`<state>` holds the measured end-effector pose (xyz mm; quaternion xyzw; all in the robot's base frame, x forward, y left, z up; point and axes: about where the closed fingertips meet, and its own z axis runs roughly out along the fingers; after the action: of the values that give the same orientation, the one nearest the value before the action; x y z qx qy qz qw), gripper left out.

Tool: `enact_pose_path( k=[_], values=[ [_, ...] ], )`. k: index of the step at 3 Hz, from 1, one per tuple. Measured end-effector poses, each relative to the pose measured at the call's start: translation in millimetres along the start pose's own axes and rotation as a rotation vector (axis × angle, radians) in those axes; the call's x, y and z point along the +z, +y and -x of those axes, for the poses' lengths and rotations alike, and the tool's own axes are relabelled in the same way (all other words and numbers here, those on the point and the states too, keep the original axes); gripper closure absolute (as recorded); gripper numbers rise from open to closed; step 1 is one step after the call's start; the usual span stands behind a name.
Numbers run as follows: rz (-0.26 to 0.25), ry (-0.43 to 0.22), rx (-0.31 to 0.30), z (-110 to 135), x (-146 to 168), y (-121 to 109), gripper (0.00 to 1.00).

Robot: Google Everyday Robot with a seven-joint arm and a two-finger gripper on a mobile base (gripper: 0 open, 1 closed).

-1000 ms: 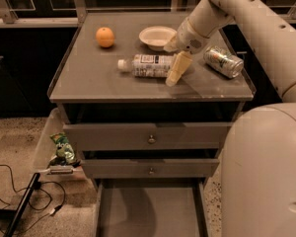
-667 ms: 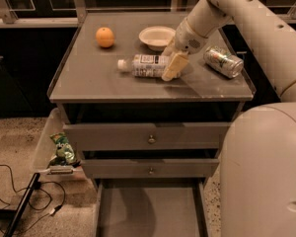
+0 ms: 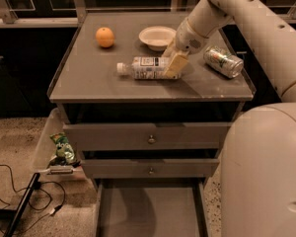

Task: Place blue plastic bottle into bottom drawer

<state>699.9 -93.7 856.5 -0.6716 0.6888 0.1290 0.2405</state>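
Gripper (image 3: 173, 65) down at the right end of the bottle (image 3: 147, 67), touching or just over it; grip state: cannot tell. Lies on its side on the cabinet top (image 3: 89, 83), cap leftward, can (image 3: 223, 61) near on the right, bowl (image 3: 157, 36) just behind, orange (image 3: 104, 37) well apart to the left. Looks like the grasp step. Next: secure the hold, lift clear, lower into the bottom drawer (image 3: 148, 209), pulled open below.

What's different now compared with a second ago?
The pincer edged a little left in the picture and now overlaps the right end of the blue plastic bottle. The bottle lies where it did, on its side; orange, bowl, can and the open bottom drawer are unchanged.
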Motion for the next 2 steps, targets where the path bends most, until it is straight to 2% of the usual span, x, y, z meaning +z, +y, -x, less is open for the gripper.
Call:
enact_pose_path(
  k=[1,2],
  values=[
    [0.000,0.000,0.000,0.0,0.0,0.0,1.00],
    [-0.001,-0.010,-0.005,-0.2,0.2,10.6,1.00]
  ],
)
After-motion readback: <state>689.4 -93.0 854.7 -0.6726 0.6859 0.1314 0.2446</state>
